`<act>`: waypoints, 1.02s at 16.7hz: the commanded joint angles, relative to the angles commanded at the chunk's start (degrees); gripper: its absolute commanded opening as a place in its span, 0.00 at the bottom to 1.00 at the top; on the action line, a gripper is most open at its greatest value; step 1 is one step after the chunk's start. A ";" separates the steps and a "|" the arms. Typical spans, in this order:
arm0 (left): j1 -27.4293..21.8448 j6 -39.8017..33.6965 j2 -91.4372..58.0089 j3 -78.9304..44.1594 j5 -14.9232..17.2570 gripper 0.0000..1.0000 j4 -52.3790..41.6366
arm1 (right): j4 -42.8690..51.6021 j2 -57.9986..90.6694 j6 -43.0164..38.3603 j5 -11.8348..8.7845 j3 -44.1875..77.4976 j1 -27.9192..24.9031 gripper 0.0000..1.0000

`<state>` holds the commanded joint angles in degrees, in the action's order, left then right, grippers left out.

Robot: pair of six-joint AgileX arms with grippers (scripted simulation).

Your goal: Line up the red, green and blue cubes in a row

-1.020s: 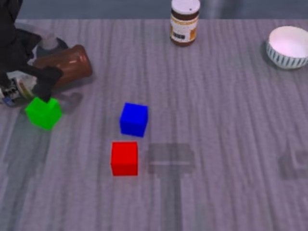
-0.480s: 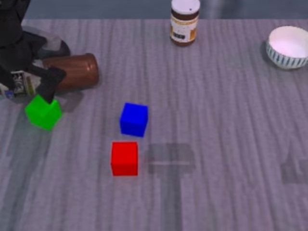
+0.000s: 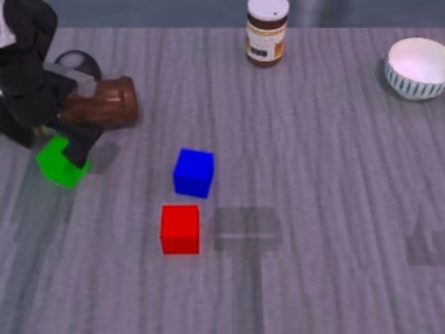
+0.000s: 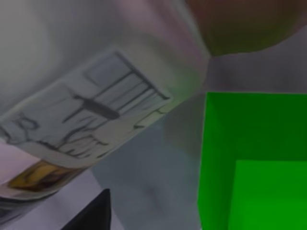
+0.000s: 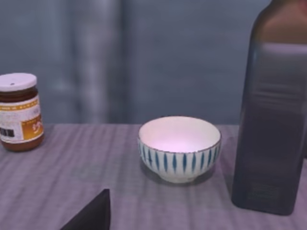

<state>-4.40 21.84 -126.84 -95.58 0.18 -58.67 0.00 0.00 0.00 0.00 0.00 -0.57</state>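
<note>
- green cube (image 3: 61,162): sits at the table's left side, well apart from the other two cubes; it fills much of the left wrist view (image 4: 254,163), which suggests my wrist is close over it for a pick.
- left gripper (image 3: 66,142): hangs directly over the green cube, its dark body covering the cube's upper edge in the top view; i cannot tell whether my fingers are spread or pinching, since only one dark tip (image 4: 93,213) shows in the wrist view.
- blue cube (image 3: 193,172) and red cube (image 3: 180,228): near the table's middle, the blue one just beyond the red one and slightly to its right, close but not touching; i judge they already form the start of a row that the green cube must join.
- brown bottle (image 3: 104,104): lies on its side just beside my left gripper, crowding the approach; a careless lift could nudge it into the cube.
- labelled container (image 4: 91,120): passes close by the green cube in the left wrist view; what it is i cannot say.
- right arm: parked off the table's right side, not seen from above; its wrist camera faces the striped bowl (image 5: 179,148), the jar (image 5: 20,111) and a dark bottle (image 5: 273,110), none of which the task needs.
- stage, as i judge it: first cube being taken; row not yet formed.
</note>
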 joint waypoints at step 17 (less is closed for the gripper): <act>-0.02 0.01 -1.83 3.91 0.02 0.32 5.67 | 0.00 0.00 0.00 0.00 0.00 0.00 1.00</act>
<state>-4.42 21.85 -128.67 -91.67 0.20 -53.00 0.00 0.00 0.00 0.00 0.00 -0.57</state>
